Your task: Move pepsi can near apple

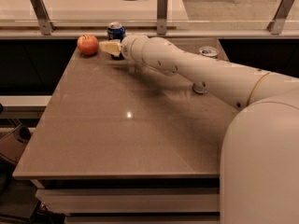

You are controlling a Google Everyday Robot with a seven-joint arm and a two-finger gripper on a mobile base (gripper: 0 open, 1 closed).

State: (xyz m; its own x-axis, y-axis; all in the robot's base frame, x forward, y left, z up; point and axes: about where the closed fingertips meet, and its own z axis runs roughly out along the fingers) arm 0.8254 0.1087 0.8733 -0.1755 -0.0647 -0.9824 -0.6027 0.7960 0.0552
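The pepsi can (116,31), blue with a silver top, stands upright at the far edge of the brown table (117,125). The apple (88,45), red-orange and round, sits just left of it, a small gap apart. My gripper (111,47) is at the end of the white arm (196,71), which reaches in from the right. The gripper sits directly in front of the can's lower half and hides it. Its pale tip points left towards the apple and stops just short of it.
A silver-grey can (208,52) stands at the far right of the table, partly behind my arm. A low ledge with metal posts (161,10) runs along the table's far edge. My white base (261,162) fills the lower right.
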